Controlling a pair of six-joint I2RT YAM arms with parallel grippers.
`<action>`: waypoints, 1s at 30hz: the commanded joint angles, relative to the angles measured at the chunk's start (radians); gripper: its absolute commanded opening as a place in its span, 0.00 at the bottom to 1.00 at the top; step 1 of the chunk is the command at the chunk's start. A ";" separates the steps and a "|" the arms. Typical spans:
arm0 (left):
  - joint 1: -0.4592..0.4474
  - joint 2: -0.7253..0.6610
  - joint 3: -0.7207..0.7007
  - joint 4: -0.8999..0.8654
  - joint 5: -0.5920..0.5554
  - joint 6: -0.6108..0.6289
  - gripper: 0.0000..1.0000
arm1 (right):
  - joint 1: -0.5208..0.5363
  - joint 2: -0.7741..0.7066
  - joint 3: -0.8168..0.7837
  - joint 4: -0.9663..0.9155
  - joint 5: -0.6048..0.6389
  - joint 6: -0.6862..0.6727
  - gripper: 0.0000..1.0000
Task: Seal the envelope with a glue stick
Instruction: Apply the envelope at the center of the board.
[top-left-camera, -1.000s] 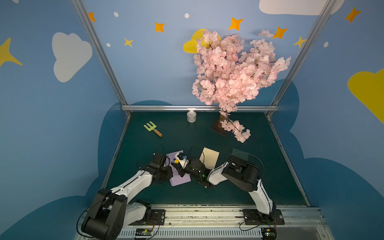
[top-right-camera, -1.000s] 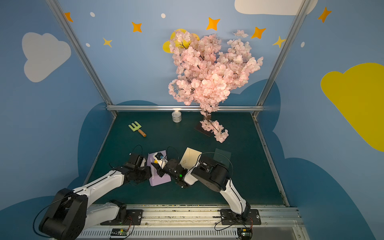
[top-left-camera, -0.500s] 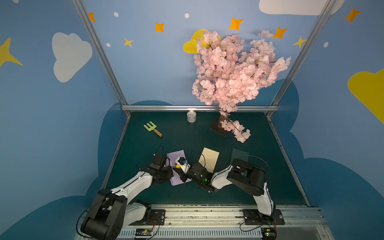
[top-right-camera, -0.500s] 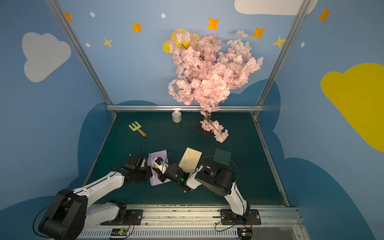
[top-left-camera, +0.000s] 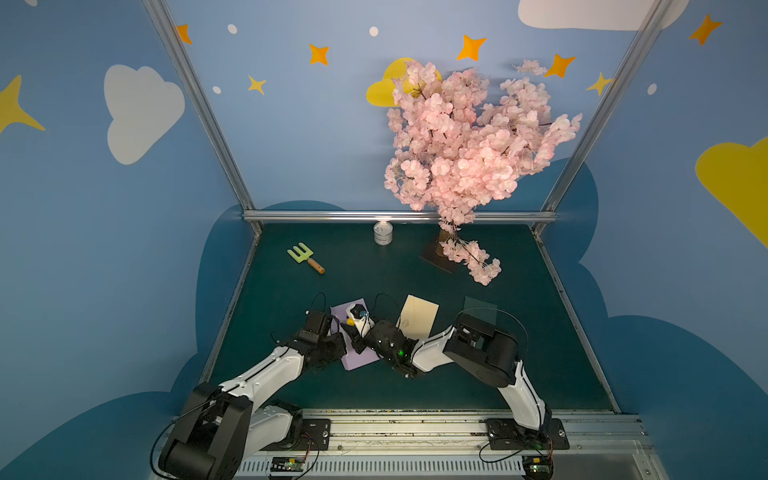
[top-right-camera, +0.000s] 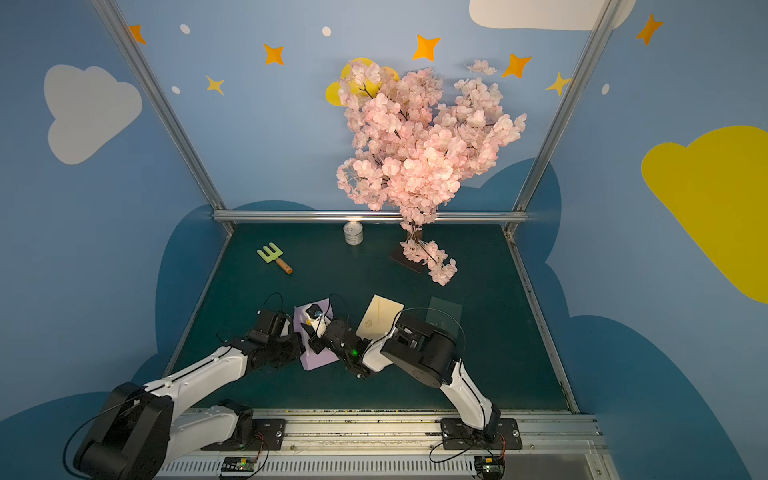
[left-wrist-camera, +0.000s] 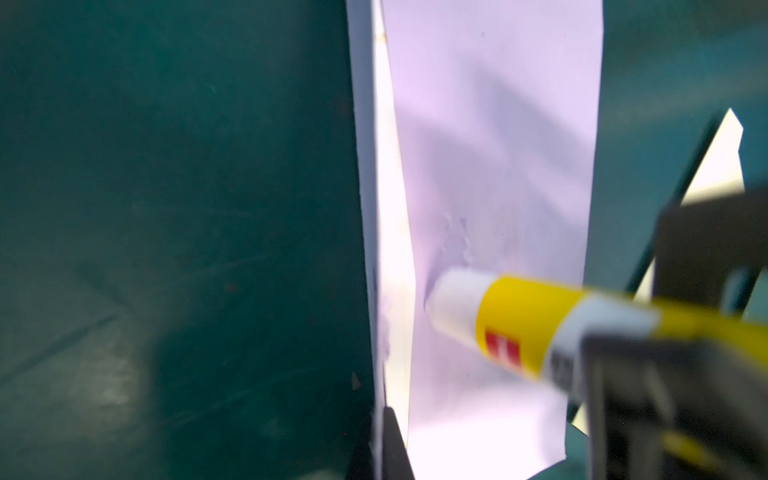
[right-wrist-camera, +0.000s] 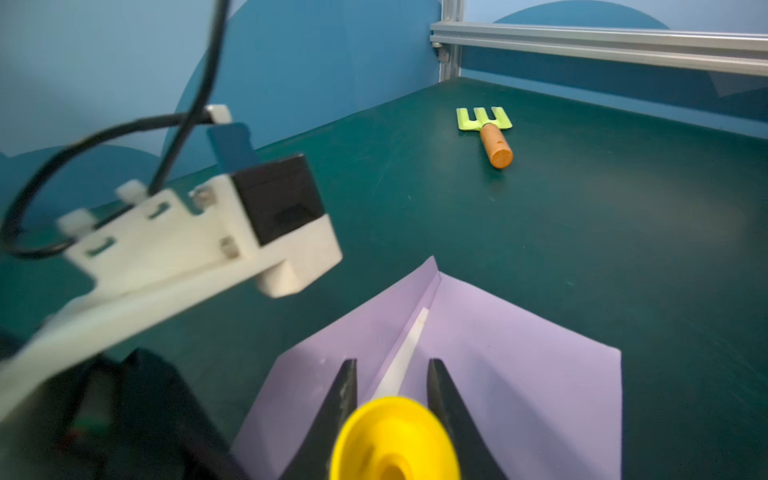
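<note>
I'm gripping the glue stick (left-wrist-camera: 519, 324) in my right gripper (right-wrist-camera: 391, 365), jaws nearly closed around its yellow barrel. Its bare whitish tip is pressing onto the lilac envelope (left-wrist-camera: 498, 124), right beside the fold. My left gripper (left-wrist-camera: 380, 451) is clamped fully shut on the envelope's edge, pinning it. Over the last second the tip has been creeping only a short way along the envelope, and what looks like a faint smear is showing just beyond it. So I'm judging that glue is going on, but the envelope is still lying open, not yet pressed closed.
</note>
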 joint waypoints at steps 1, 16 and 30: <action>-0.004 -0.005 -0.028 -0.025 0.001 -0.007 0.03 | -0.022 0.054 0.036 -0.083 0.032 0.010 0.00; -0.005 0.001 -0.015 -0.025 -0.002 -0.011 0.03 | 0.015 -0.086 -0.115 -0.082 -0.034 -0.022 0.00; -0.008 0.014 -0.020 -0.007 0.010 -0.011 0.03 | 0.020 -0.027 -0.043 -0.116 0.039 0.024 0.00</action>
